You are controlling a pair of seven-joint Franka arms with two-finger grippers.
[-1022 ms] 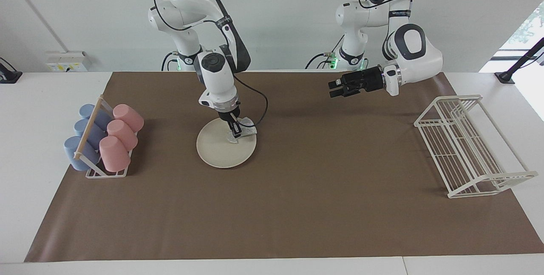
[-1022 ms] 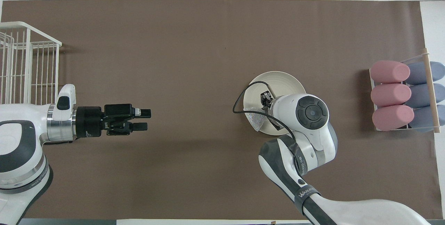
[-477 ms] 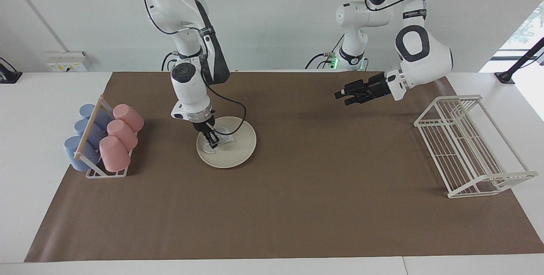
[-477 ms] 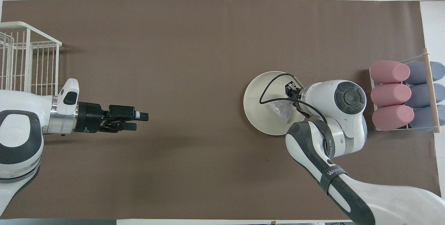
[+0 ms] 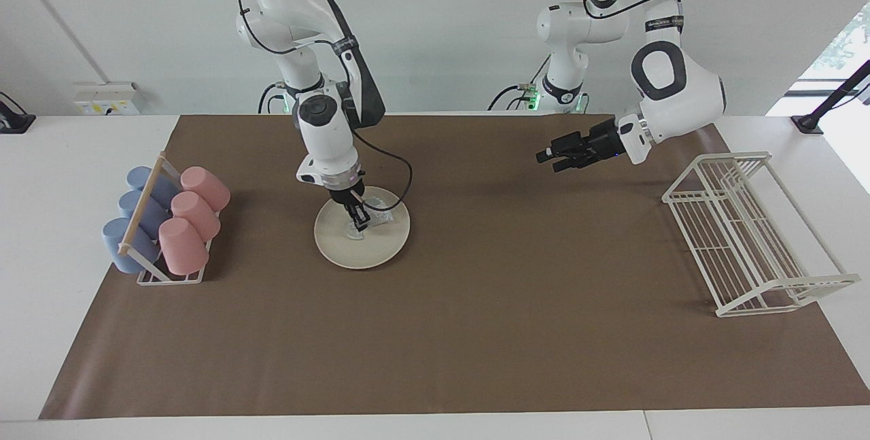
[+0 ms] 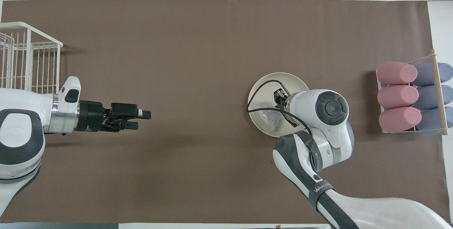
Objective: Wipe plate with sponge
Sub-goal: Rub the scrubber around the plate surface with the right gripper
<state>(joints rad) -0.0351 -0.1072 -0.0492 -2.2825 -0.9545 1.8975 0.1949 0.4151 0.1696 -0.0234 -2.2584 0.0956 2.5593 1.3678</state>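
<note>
Wiping in progress — my right gripper (image 5: 358,217) is clamped on the sponge (image 5: 378,215) and presses it down onto the plate (image 5: 360,249), near the plate's middle. In the overhead view the silvery mesh wad (image 6: 269,120) shows just beside my wrist, lying on the plate's surface (image 6: 262,84) toward the part nearer to me; the cable loops over the plate's rim.

The plate sits flat on the brown mat (image 5: 476,331), toward my right arm's end of the table, beside the cup rack (image 5: 163,229) with its pink and blue cups.

My left gripper (image 5: 547,153) waits in the air over bare mat, fingers apart and empty, well apart from the plate. The white wire rack (image 5: 747,236) stands at my left arm's end.

Judgement on progress: grasp done, contact made, so the task is in its middle stage. I cannot tell how much of the surface has been covered — no visible dirt or streak marks it. Left, as I judge: sweeping the rest of the plate, rim included, then lifting off.
</note>
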